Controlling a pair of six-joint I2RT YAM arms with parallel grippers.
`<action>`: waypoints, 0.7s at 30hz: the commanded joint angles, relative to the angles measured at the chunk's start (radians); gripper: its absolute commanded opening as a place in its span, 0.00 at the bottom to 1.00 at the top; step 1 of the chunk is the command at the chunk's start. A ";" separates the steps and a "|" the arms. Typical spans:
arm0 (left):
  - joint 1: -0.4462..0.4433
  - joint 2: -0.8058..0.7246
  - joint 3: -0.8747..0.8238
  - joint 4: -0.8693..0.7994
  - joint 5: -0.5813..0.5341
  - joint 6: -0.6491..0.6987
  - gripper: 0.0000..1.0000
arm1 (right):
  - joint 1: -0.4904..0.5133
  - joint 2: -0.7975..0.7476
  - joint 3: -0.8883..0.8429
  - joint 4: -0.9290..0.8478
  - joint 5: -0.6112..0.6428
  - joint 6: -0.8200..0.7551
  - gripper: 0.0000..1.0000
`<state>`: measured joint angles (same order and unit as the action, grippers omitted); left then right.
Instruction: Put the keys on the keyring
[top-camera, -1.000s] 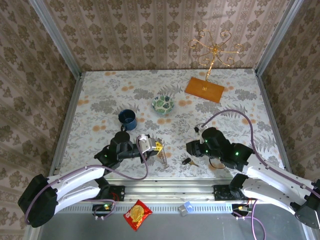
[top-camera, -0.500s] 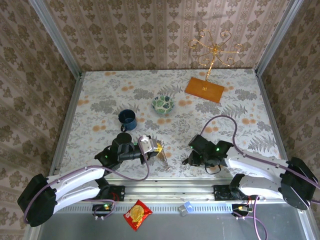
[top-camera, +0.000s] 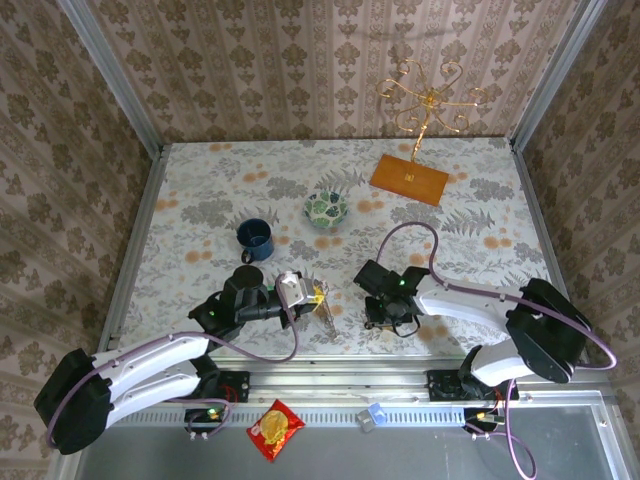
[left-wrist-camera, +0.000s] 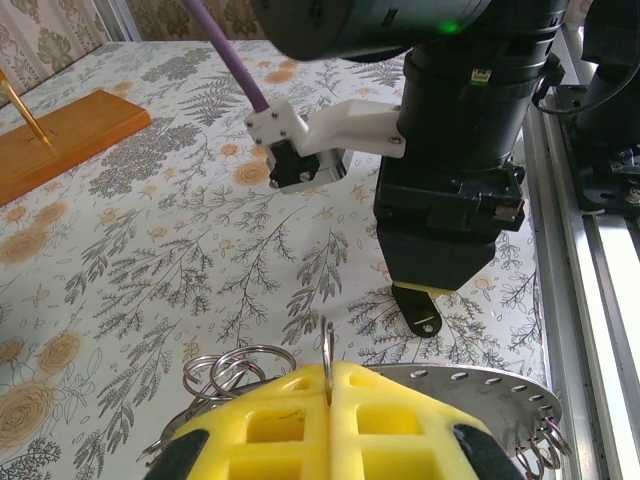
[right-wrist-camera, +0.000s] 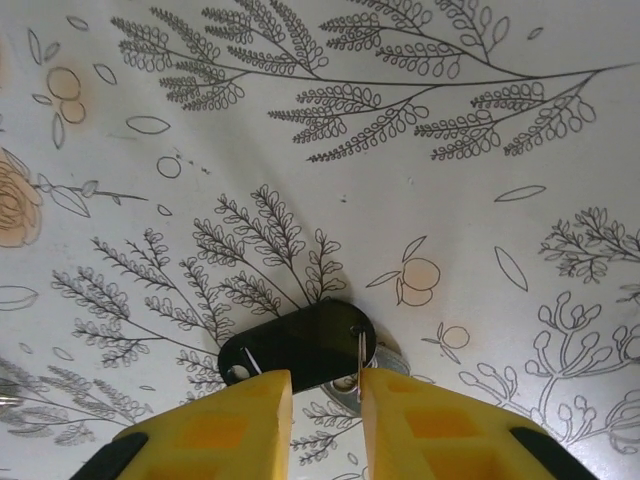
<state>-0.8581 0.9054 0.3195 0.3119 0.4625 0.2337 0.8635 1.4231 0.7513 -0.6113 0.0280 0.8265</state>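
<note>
Grippers with keyring and black key, near edge of desk (right-wrist-camera: 450, 150).
Left gripper (left-wrist-camera: 330, 372) clamped shut on grey keyring (left-wrist-camera: 480, 385). Right gripper (right-wrist-camera: 326, 375) fingers narrowly apart, tips over black key (right-wrist-camera: 297, 347) lying flat on desk, near keyring.

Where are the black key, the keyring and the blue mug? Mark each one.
black key (right-wrist-camera: 300, 345), right wrist view, on its dark head.
keyring (left-wrist-camera: 490, 392), left wrist view, on its perforated grey face.
blue mug (top-camera: 254, 237), top external view, on its open top.
</note>
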 joint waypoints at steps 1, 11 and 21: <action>-0.008 -0.020 0.030 -0.005 -0.003 0.023 0.00 | 0.008 0.022 0.026 -0.067 0.051 -0.033 0.23; -0.009 -0.020 0.030 -0.007 -0.001 0.026 0.00 | 0.009 0.048 0.043 -0.076 0.075 -0.047 0.17; -0.009 -0.019 0.030 -0.010 0.002 0.027 0.00 | 0.010 0.065 0.052 -0.062 0.072 -0.050 0.14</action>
<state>-0.8581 0.9012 0.3195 0.3050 0.4625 0.2409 0.8654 1.4750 0.7734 -0.6556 0.0731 0.7837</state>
